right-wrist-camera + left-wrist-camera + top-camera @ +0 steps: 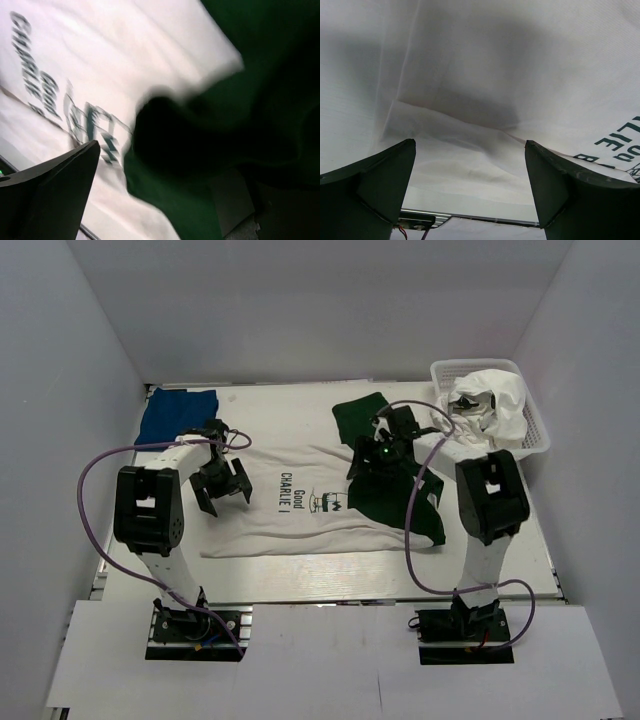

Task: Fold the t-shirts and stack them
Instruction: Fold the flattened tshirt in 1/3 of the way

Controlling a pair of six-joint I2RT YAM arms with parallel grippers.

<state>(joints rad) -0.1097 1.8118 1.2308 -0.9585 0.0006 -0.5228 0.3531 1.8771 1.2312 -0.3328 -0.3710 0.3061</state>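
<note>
- White tee [290, 525], one: spread flat across the middle of the table [500, 560], with the black "Good Charlie" print near its centre.
- Dark green sleeves, two: one [360, 418] lies toward the far edge, and the other [405, 502] is folded onto the tee's right end.
- Blue tee [175, 415], one: folded flat at the far left corner of the table, just beyond the white tee.
- Left gripper [222, 495], one: low over the white tee's left end. Its fingers [385, 185] stand wide apart with only bare white cloth between them.
- Right gripper [383, 455], one: over the green sleeve area. The wrist view is blurred. One finger [55, 195] sits far out to the side and the jaws are spread, not pinching the cloth.
- Basket [535, 420], one: white, at the far right corner.
- White cloth [495, 400], one bundle: crumpled inside the basket.
</note>
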